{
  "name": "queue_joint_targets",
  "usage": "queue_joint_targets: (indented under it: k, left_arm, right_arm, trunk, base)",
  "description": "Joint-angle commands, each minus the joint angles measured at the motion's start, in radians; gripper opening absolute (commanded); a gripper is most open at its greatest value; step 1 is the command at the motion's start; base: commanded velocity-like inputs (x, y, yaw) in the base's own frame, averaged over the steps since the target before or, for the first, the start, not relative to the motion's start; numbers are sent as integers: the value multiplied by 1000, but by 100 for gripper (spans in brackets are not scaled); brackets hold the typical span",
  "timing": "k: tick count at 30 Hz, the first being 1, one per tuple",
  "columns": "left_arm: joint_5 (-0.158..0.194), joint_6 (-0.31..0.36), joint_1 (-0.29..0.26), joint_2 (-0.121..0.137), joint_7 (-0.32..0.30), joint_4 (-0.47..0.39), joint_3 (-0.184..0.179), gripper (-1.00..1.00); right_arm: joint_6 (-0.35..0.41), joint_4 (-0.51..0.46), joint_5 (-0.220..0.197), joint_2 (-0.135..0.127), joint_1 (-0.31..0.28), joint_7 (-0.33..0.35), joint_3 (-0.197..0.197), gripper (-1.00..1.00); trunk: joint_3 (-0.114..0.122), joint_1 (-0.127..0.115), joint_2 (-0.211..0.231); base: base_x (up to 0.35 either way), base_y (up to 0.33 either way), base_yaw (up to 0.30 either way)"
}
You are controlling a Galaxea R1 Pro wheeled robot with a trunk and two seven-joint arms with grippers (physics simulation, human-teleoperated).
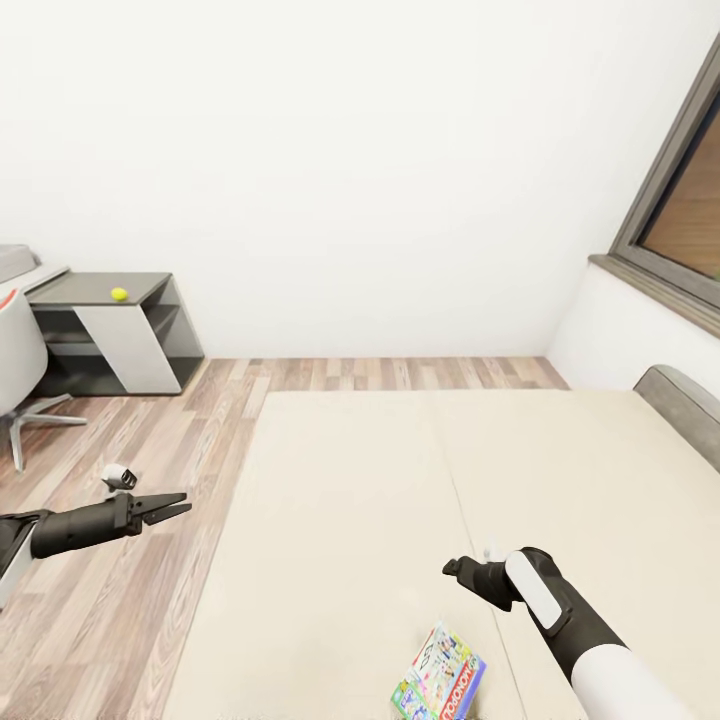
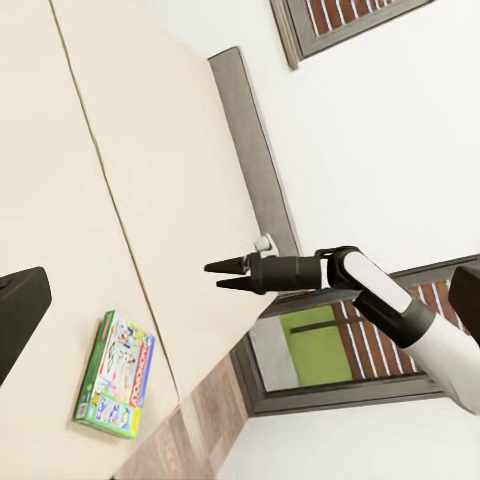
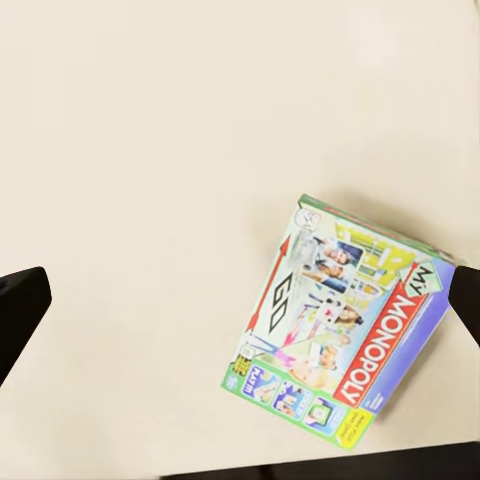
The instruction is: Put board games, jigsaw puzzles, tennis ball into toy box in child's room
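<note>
White walls and a wood plank floor [image 1: 130, 560] make up most of the head view, with a grey-framed window [image 1: 680, 200] off on the right side. Biggest thing after that is the bed [image 1: 400, 520], cream mattress, grey frame poking out near the window, taking up the whole middle. Over on the left against the wall sits the dark grey corner bit of the bench [image 1: 110, 335], and a white chair [image 1: 20, 370] is parked next to it. Closer in, the left pincer [image 1: 170, 507] hangs over the floor just beside the bed edge, fingers wide apart and pointing toward the mattress. The right pincer [image 1: 458, 570] hovers above the mattress; its fingers are wide open and hold nothing. One board game [image 3: 340, 325] lies flat on the mattress near the bed's near edge, just beside the right arm, untouched, Monopoly cover with green edges. Smallest of all, the tennis ball [image 1: 119, 294] sits on the bench top.
</note>
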Motion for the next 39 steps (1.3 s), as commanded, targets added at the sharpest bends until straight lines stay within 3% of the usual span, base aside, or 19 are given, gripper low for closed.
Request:
queue_joint_targets:
  k: [1,32,39]
  left_arm:
    - [0,11,-1,0,-4,0,0,100]
    - [0,10,1,6,-9,-1,10,100]
    - [4,-7,2,45,-9,-1,25,100]
  right_arm:
    - [1,-2,-11,-1,-1,-9,5,100]
    - [1,0,-12,-4,-1,-8,5,100]
    - [1,0,-12,-3,0,-8,5,100]
  trunk:
    - [-4,1,-2]
    - [-55,1,-2]
    - [-66,1,-2]
  base:
    - [0,0,0]
    - [0,0,0]
    - [0,0,0]
